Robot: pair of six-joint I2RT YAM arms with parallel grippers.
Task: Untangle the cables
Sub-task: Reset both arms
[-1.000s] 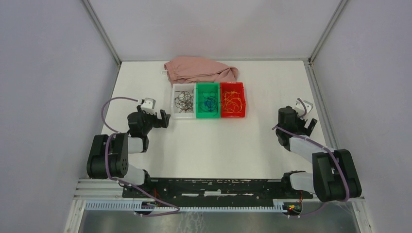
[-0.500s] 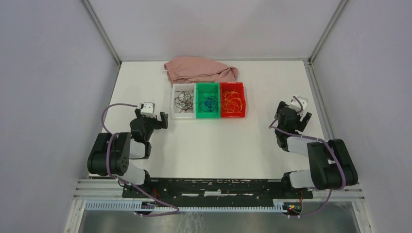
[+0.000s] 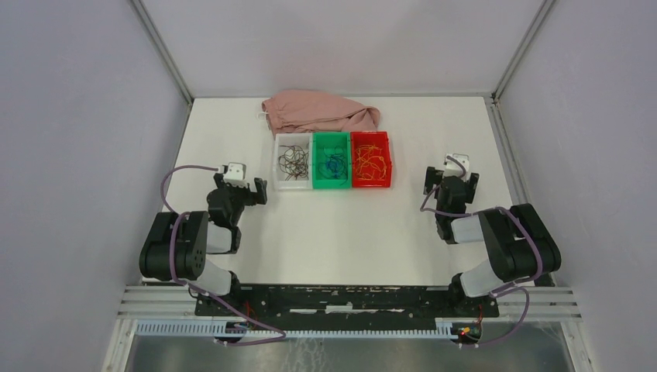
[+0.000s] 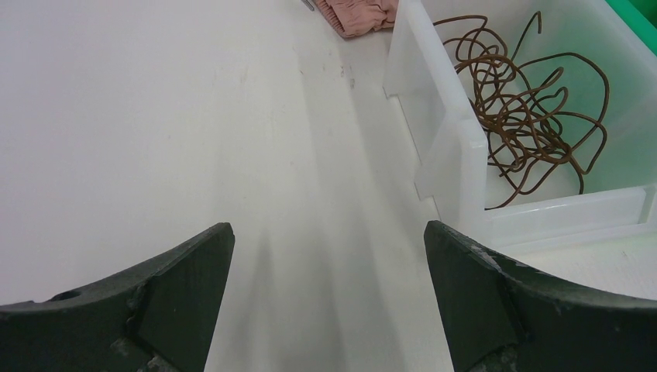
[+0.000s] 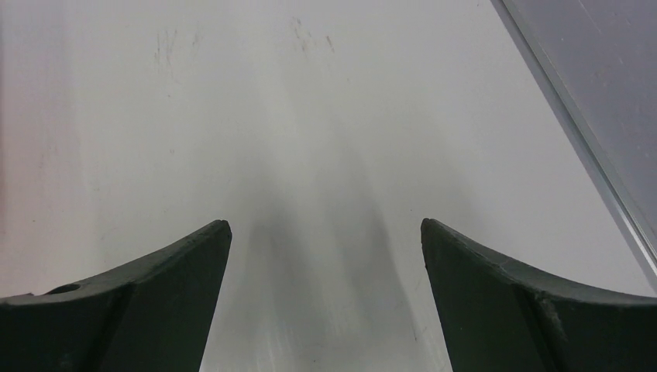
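The cables lie sorted in three small bins at the table's middle back: dark brown ones [image 3: 293, 160] in the white bin [image 3: 280, 163], blue ones [image 3: 334, 164] in the green bin [image 3: 331, 183], yellow-orange ones [image 3: 370, 162] in the red bin [image 3: 371, 184]. In the left wrist view the brown cables [image 4: 517, 116] curl in the white bin [image 4: 453, 147], right of my fingers. My left gripper [image 3: 245, 189] [image 4: 328, 240] stands open and empty just left of the white bin. My right gripper [image 3: 451, 182] [image 5: 325, 236] is open and empty over bare table, well right of the red bin.
A pink cloth [image 3: 319, 112] lies crumpled behind the bins, its edge [image 4: 358, 14] showing in the left wrist view. The enclosure's metal frame rail [image 5: 577, 132] runs close on the right of my right gripper. Grey walls surround the white table [image 3: 341, 232].
The right arm has reached slightly forward, and its gripper has shifted left. The left gripper pulled back a little and then held still. Both stayed open.
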